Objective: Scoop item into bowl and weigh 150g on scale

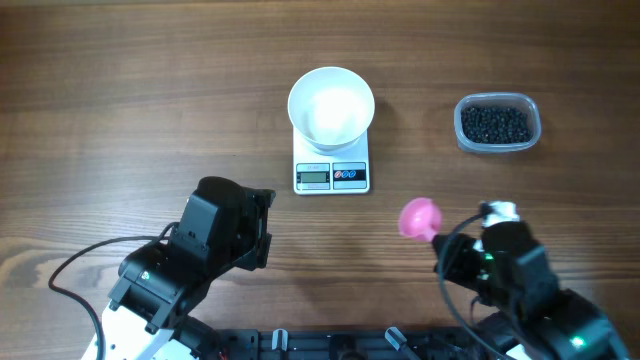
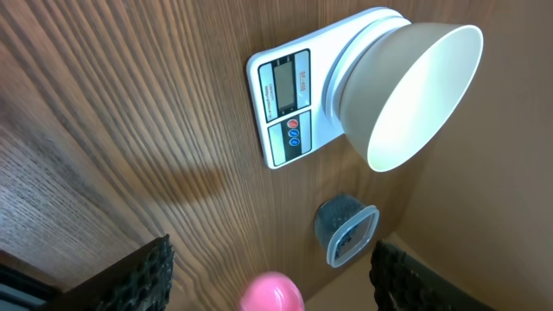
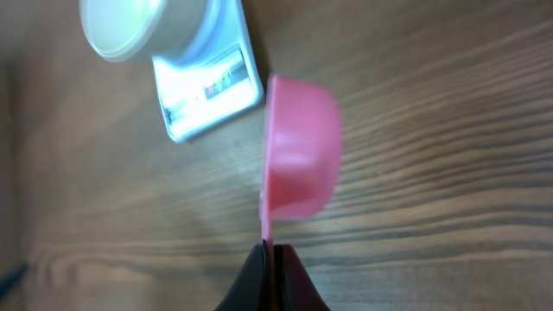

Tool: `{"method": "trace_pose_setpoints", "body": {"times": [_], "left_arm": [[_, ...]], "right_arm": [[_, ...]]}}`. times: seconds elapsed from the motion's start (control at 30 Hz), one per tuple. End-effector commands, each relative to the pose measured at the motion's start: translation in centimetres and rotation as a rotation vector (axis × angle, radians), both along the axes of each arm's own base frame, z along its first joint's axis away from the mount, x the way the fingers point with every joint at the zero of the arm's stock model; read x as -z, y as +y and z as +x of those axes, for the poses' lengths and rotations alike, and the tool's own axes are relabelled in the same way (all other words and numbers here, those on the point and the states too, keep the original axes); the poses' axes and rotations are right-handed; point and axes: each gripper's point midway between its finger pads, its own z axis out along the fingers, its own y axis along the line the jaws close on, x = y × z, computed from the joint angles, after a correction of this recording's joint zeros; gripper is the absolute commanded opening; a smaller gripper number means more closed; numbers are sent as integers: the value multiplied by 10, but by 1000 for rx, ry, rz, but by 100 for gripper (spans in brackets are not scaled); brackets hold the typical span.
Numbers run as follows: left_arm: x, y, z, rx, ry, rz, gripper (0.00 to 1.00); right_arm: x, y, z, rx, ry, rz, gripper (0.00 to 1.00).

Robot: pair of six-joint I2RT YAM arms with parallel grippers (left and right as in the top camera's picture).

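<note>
Black beads (image 1: 494, 123) lie in clear tub (image 1: 462, 108) at table's right side, well apart from scale (image 1: 332, 177). White bowl (image 1: 331, 104) stands on scale. We see right gripper (image 3: 270, 259) clenched on handle of pink scoop (image 3: 298, 147), scoop turned on edge. Left gripper (image 1: 262, 228) released, fingers spread wide, gripping nothing.

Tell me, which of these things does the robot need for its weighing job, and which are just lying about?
For the job: white bowl, scale under it, black beads in the clear tub, pink scoop.
Just there: wooden table, black cable beside the left arm.
</note>
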Motion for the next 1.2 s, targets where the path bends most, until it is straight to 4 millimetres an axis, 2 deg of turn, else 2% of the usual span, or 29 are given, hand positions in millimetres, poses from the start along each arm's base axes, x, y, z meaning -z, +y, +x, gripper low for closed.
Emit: {"method": "trace_pose_setpoints", "body": {"times": [0.0,0.03,0.2,0.5,0.8,0.83,0.93,1.0,1.03,1.07,1.17], "left_arm": [[2,4,1,-12,-2,18,77],[2,4,1,-12,-1,18,78],[5,4,2,-12,10,25,100],[9,4,2,-12,26,34,100],[12,0,1,19,39,39,99],[11,-1,2,58,14,60,93],[3,-6,11,198,-99,127,64],[-5,-13,18,323,-204,175,36],[-9,-16,21,372,-248,195,18],[-13,-19,24,411,-286,211,5],[-19,-28,27,522,-371,243,4]], "right_arm": [[-27,-12,3,79,6,-17,4],[-29,-12,2,80,18,-23,5],[-31,-10,6,72,51,-50,4],[-27,-8,7,3,87,-119,4],[-54,-10,4,-63,-44,-125,4],[-55,-14,3,-57,-58,-139,4],[-53,-24,3,-24,-58,-182,4],[-52,-31,4,-2,-56,-215,4],[-53,-35,5,12,-59,-233,4],[-55,-38,6,26,-65,-249,4],[-68,-50,8,69,-84,-295,4]]}}
